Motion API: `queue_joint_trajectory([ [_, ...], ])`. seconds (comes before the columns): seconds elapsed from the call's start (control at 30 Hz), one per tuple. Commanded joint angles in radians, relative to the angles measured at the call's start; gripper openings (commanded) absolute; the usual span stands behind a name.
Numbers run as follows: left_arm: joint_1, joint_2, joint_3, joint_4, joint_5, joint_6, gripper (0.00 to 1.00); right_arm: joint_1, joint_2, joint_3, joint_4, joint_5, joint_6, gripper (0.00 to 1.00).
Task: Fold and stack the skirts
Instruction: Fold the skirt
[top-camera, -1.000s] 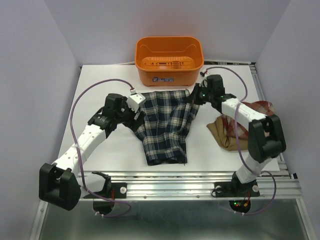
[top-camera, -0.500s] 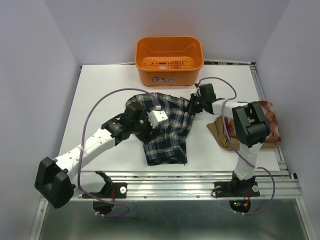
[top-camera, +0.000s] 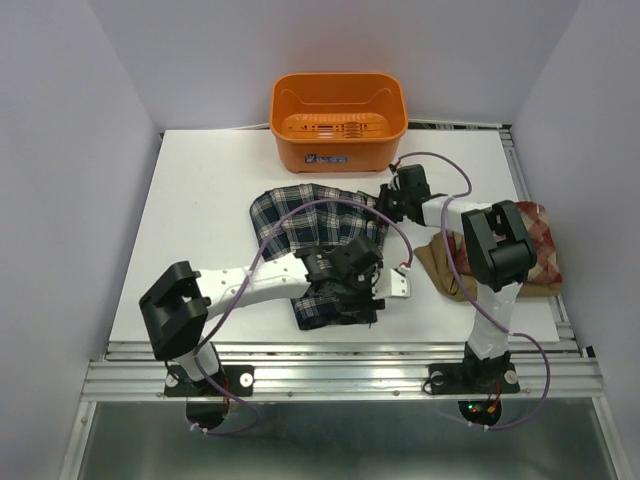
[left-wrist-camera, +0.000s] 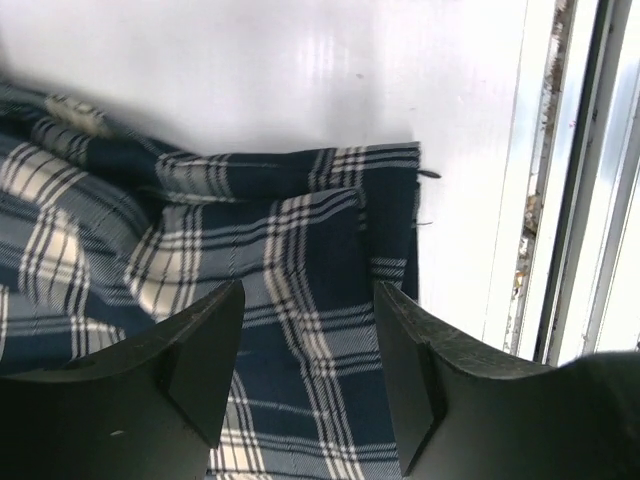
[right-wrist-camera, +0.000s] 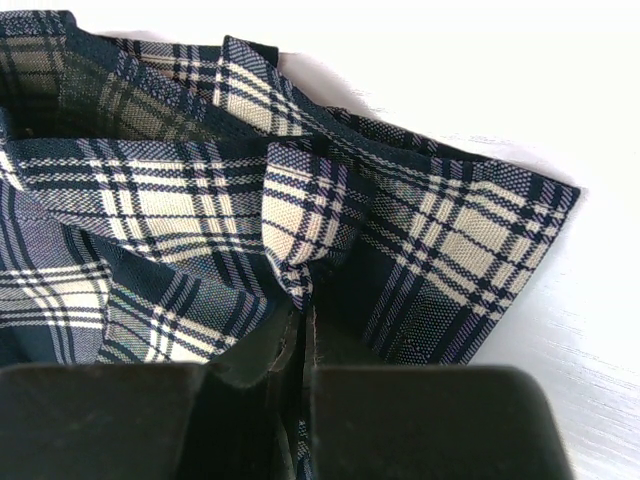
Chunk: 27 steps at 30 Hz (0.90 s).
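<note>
White table fills most of the overhead view, with the orange basket standing at its far edge, middle.

Just in front of the basket lies the navy plaid skirt, rumpled and partly doubled over itself. Its far portion spreads wide and a narrower part runs toward the near edge.

The left arm reaches low across the table from its base at the near left and ends over the near part of that skirt. The right arm bends back over the right side and stretches to the skirt's far right corner.

The tan skirt lies crumpled on the right of the table. It is touching the red-and-white plaid skirt, which sits bunched against the right edge, both partly hidden by the right arm.

The left gripper hangs above the skirt's near right corner with its fingers spread wide and nothing between them. In the wrist view the folded corner lies flat beside the metal rail. The pads seem to be clear of the cloth, though that is hard to judge.

The right gripper is clamped tight on a raised pinch of the navy plaid cloth, its two fingers pressed together around the fold.
</note>
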Motion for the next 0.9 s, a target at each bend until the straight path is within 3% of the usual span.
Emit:
queue_joint_trajectory([
  [0.0,-0.055,0.042,0.063,-0.040,-0.010,0.051,0.67,0.001,0.044,0.024,-0.057,0.022,0.006,0.01],
  [0.27,-0.078,0.174,0.121,-0.051,-0.124,0.042,0.64,0.001,0.044,0.024,-0.060,0.012,0.014,0.01],
  [0.43,-0.079,0.194,0.126,-0.011,-0.185,0.027,0.54,0.001,0.041,0.016,-0.058,0.002,0.015,0.01],
  [0.67,-0.079,0.201,0.128,0.003,-0.208,0.030,0.48,0.001,0.044,0.013,-0.055,-0.008,0.018,0.01],
  [0.77,-0.078,0.198,0.137,-0.002,-0.204,0.026,0.23,0.001,0.044,0.009,-0.051,-0.010,0.020,0.01],
  [0.8,-0.079,0.191,0.146,-0.003,-0.195,0.025,0.09,0.001,0.046,0.009,-0.051,-0.010,0.020,0.01],
  [0.87,-0.081,0.151,0.155,-0.002,-0.161,0.020,0.02,0.001,0.050,0.012,-0.049,-0.012,0.023,0.01],
])
